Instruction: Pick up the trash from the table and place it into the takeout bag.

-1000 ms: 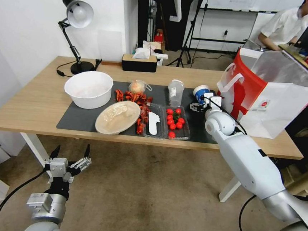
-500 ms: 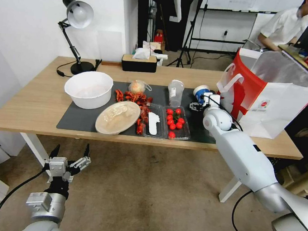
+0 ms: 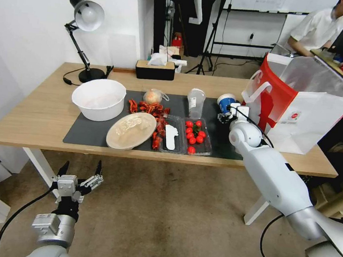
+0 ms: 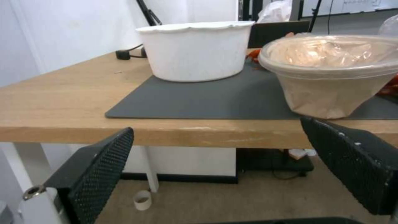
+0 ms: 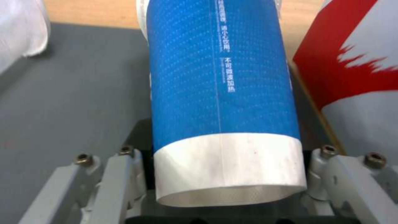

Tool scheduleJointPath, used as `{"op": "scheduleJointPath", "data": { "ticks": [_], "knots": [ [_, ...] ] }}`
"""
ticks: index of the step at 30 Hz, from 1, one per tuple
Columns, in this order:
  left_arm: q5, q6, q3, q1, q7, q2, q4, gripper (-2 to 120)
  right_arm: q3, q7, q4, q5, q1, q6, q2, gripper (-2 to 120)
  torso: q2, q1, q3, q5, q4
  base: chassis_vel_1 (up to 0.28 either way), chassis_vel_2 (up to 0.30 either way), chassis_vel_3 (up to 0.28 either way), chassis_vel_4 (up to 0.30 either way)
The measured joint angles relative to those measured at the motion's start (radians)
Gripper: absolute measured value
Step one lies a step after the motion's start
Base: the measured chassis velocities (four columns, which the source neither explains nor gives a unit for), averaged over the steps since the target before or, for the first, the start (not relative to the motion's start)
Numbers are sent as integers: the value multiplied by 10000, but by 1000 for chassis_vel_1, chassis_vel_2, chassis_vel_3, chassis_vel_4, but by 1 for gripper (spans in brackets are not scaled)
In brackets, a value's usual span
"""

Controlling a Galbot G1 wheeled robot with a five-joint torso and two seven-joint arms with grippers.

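The blue paper cup (image 3: 226, 102) lies on its side at the right end of the dark mat (image 3: 87, 131), beside the red-and-white takeout bag (image 3: 297, 111). My right gripper (image 3: 224, 116) is shut on the cup's lower part; the right wrist view shows the blue paper cup (image 5: 222, 102) squeezed oval between the jaws, with the takeout bag (image 5: 356, 62) close by. On the table (image 3: 40, 117) lie a clear plastic cup (image 3: 195, 102), a beige plate (image 3: 131, 130), a knotted clear bag (image 3: 153, 96) and red scraps (image 3: 151, 108). My left gripper (image 3: 80, 172) hangs open below the front edge.
A white bowl (image 3: 99, 99) sits on the mat's left end. A clear tray of small red fruit (image 3: 194, 136) lies near the front edge. A desk lamp (image 3: 85, 17) and a black tissue box (image 3: 155, 69) stand at the back.
My right gripper has shifted slightly right, toward the bag, and has closed on the blue cup. The left arm has barely moved.
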Motion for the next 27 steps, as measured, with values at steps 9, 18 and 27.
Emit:
{"op": "scheduleJointPath", "data": {
  "ticks": [9, 18, 27],
  "knots": [
    [26, -16, 4, 136, 5, -4, -148, 100, 374, 204, 964, -265, -584, 354, -219, 46, 0, 0, -1, 0, 2, 0, 0, 0, 0],
    [63, -36, -26, 280, 5, -46, -322, 100, 1102, 169, 3218, -685, -1861, 548, -953, 46, 1, 0, -1, -3, 3, 0, 0, 0, 0],
    [359, -229, 18, 678, 5, -244, -632, 100, 2636, -397, 6270, -629, -4390, 550, -2195, 45, 2, -1, -2, 0, 0, 0, 0, 0, 0]
  ]
}}
